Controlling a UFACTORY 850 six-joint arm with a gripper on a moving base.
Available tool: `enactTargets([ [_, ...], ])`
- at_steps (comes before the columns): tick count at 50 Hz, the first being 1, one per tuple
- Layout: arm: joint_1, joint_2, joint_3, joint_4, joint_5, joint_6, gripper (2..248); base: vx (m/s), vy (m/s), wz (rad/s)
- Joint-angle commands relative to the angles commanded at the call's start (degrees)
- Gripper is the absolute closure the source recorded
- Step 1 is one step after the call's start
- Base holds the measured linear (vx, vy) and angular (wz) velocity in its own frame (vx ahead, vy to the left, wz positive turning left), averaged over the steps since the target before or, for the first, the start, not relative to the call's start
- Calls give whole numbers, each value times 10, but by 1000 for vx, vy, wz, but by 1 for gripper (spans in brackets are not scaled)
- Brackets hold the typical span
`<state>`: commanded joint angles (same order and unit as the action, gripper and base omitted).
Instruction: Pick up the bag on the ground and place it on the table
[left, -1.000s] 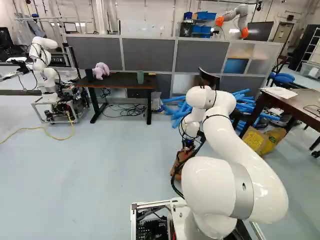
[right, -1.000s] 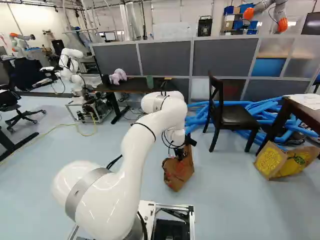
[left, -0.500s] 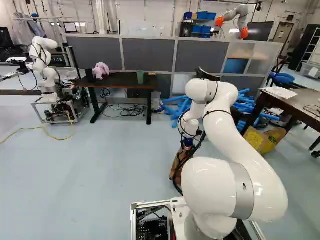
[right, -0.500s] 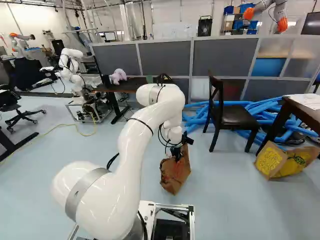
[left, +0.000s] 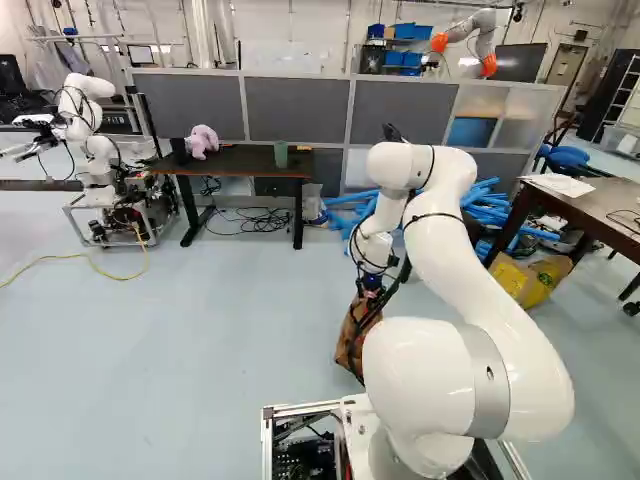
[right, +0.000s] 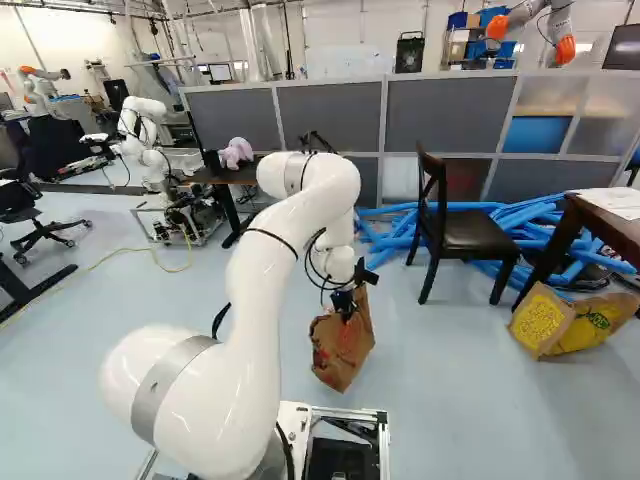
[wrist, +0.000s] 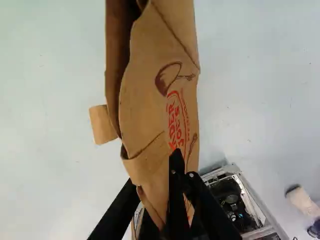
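Observation:
My gripper (right: 343, 303) is at the top of a brown paper bag (right: 342, 350) in the right base view. Seen from the left base camera, the bag (left: 356, 335) hangs beside the arm, partly covered by cables. In the wrist view the black gripper (wrist: 176, 175) is shut on the rim of the bag (wrist: 155, 110), which stretches out ahead of the fingers with red print and a loose flap. How far its bottom is above the floor I cannot tell. A dark table (left: 240, 160) stands at the partition, with a pink plush toy (left: 202, 141) and a green cup (left: 281, 154) on it.
Another robot (left: 88, 130) stands left of the dark table. A black chair (right: 470, 235), blue tubes (right: 530, 215), and a yellow-and-brown bag (right: 570, 320) are on the right, near a brown table (left: 610, 205). A yellow cable (left: 90, 262) crosses the floor at left.
The arm has swung a little to the left in both base views, and the bag has moved along in the gripper. The base has stayed put.

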<state>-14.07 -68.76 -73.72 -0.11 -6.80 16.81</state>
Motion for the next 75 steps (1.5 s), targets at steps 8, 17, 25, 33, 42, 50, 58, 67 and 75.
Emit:
enactTargets([
  [8, 10, 21, 25, 0, 0, 0, 229, 0, 0, 0],
  [17, 20, 45, 52, 0, 0, 0, 229, 0, 0, 0],
  [25, 29, 66, 77, 0, 0, 0, 229, 0, 0, 0],
  [33, 37, 88, 102, 0, 3, 0, 229, 0, 0, 0],
  [42, 44, 113, 131, 0, 9, 0, 229, 0, 0, 0],
  [50, 49, 136, 157, 0, 19, 0, 229, 0, 0, 0],
  [58, 52, 159, 184, 0, 27, 0, 229, 0, 0, 0],
  [67, 54, 186, 215, 0, 39, 0, 229, 0, 0, 0],
  [75, 56, 210, 242, 0, 51, 0, 229, 0, 0, 0],
])
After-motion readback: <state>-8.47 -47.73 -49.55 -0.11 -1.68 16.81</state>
